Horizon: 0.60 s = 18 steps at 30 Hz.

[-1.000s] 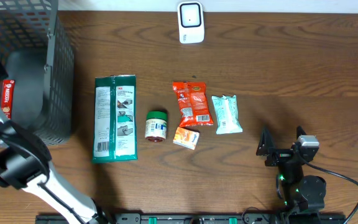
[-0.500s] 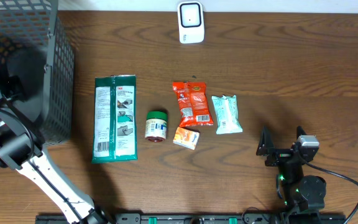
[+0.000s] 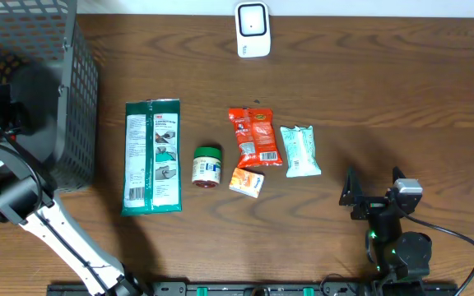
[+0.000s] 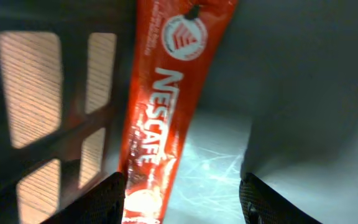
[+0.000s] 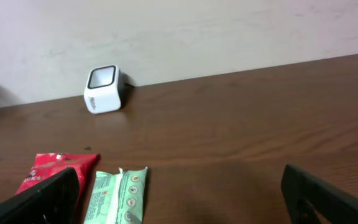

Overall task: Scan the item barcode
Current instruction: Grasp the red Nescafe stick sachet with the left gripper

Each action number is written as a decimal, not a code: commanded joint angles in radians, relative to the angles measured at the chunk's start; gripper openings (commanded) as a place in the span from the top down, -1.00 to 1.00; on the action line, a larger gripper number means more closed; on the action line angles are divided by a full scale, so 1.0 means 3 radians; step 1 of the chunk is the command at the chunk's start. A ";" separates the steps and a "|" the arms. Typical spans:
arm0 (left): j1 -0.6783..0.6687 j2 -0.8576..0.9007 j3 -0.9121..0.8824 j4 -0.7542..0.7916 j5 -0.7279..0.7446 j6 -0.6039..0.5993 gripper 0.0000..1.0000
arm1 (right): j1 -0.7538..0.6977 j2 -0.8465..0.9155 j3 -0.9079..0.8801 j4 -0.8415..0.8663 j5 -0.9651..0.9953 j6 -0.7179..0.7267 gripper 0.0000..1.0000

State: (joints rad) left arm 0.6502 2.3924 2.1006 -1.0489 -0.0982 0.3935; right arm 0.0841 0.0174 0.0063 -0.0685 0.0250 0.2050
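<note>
Here, basket (image 3: 81, 99) holds a Nescafe stick (image 4: 160, 112); left end effector (image 4: 183, 190), right end effector (image 5: 180, 179) agape.

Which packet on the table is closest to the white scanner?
The red packet, straight in front of the scanner; the pale green pack and long green pack lie farther off.

Left arm (image 3: 64, 242): white links, black joint housings. Right arm (image 3: 395, 247): black, grey camera block (image 3: 407, 191) at wrist, green indicator light, 1 black cable (image 3: 467, 237) at base. Right gripper (image 5: 179, 173): 2 flat black fingers (image 5: 39, 199).
</note>
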 commanded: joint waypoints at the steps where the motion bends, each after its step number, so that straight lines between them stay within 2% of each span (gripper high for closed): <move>1: 0.0058 0.0019 -0.0015 0.0056 0.0031 0.0057 -0.25 | -0.0019 -0.0013 -0.0003 -0.0013 -0.0003 0.0013 -0.99; 7: 0.0083 0.0022 -0.0164 0.0238 0.0032 0.0056 -0.28 | -0.0019 -0.0013 -0.0003 -0.0011 -0.0003 0.0013 -0.99; 15: 0.0085 0.0022 -0.0670 0.0647 0.0056 0.0056 -0.37 | -0.0019 -0.0014 -0.0003 -0.0011 -0.0003 0.0013 -0.99; 16: 0.0085 0.0022 -0.0696 0.0650 0.0090 0.0056 -0.36 | -0.0019 -0.0014 -0.0003 -0.0013 -0.0003 0.0013 -0.99; 18: 0.0085 0.0022 -0.0732 0.0627 0.0224 0.0055 -0.12 | -0.0019 -0.0014 -0.0003 -0.0011 -0.0003 0.0013 -0.98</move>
State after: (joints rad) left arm 0.6575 2.3318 1.9484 -0.8505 -0.0601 0.3981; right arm 0.0841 0.0174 0.0063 -0.0685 0.0250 0.2050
